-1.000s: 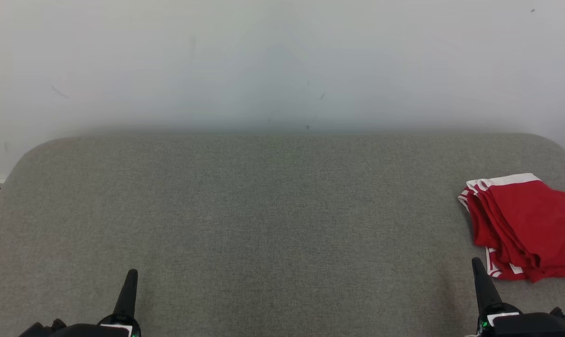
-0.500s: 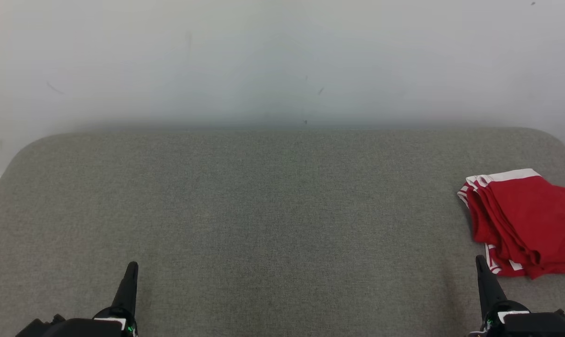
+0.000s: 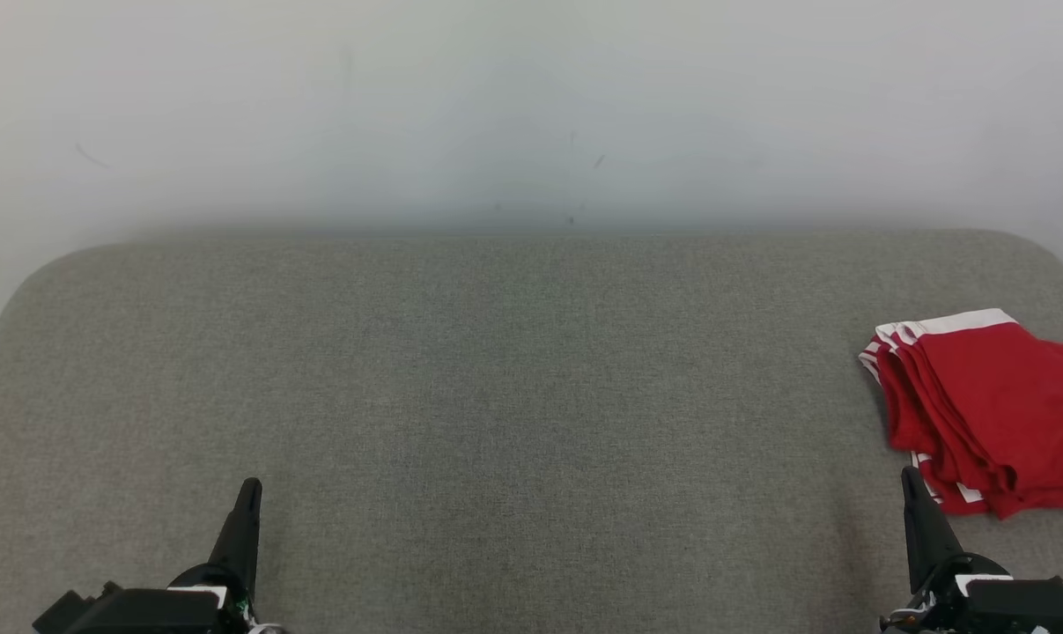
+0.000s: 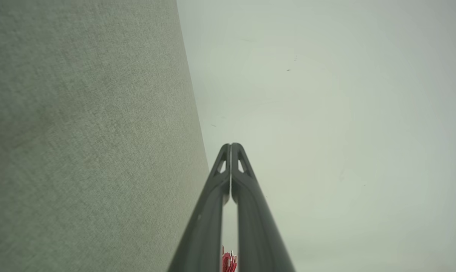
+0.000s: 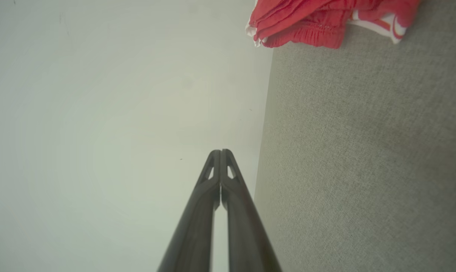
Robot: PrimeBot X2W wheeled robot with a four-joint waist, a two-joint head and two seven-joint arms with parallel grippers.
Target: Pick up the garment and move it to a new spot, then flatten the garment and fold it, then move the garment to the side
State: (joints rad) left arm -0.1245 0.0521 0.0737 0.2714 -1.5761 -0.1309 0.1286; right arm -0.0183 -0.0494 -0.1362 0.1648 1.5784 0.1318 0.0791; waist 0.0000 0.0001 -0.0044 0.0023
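Left gripper (image 3: 250, 487) closed over grey upholstery (image 3: 531, 396), white wall (image 3: 531, 106) behind.

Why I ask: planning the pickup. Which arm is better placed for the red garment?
Right. The right tool sits just beside the folded red garment; the left tool is far off across the grey cushion.

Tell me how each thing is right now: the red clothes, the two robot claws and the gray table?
red garment: folded in layers, lying at the table's right edge, not held.
left gripper: shut, empty.
right gripper: shut, empty, close beside the garment.
gray padded table: flat, garment resting on it.
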